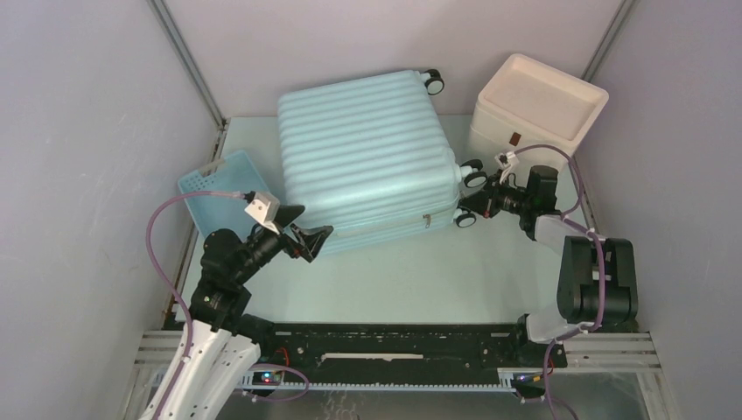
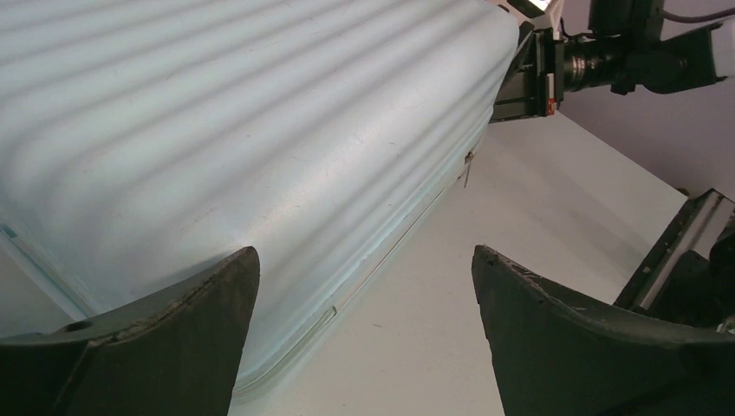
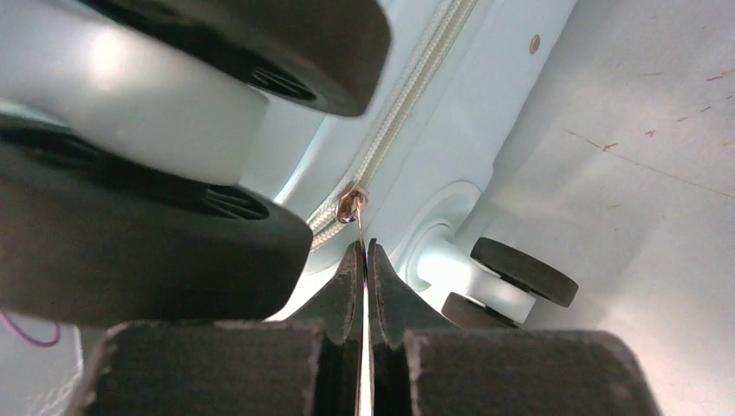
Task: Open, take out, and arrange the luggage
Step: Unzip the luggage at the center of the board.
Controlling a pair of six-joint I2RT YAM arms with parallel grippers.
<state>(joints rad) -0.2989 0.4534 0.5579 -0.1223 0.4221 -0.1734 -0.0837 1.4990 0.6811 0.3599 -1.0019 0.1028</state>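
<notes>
The pale mint-blue ribbed luggage [image 1: 367, 153] lies flat and closed on the table, wheels toward the right. My left gripper [image 1: 308, 229] is open at its near left corner, one finger [image 2: 173, 338] against the shell [image 2: 225, 130], the other over bare table. My right gripper [image 1: 466, 208] is at the wheel end between two wheels [image 1: 473, 178]. In the right wrist view it [image 3: 364, 247] is shut on the thin metal zip pull [image 3: 353, 205], which hangs from the white zipper [image 3: 407, 95] on the luggage's edge. A second zip pull [image 2: 468, 166] hangs on the near side.
A small blue slatted basket [image 1: 219, 179] sits left of the luggage, behind my left arm. A cream-white box [image 1: 538, 105] with a brown tab stands at the back right, close behind my right arm. Grey walls enclose the table [image 1: 411, 271].
</notes>
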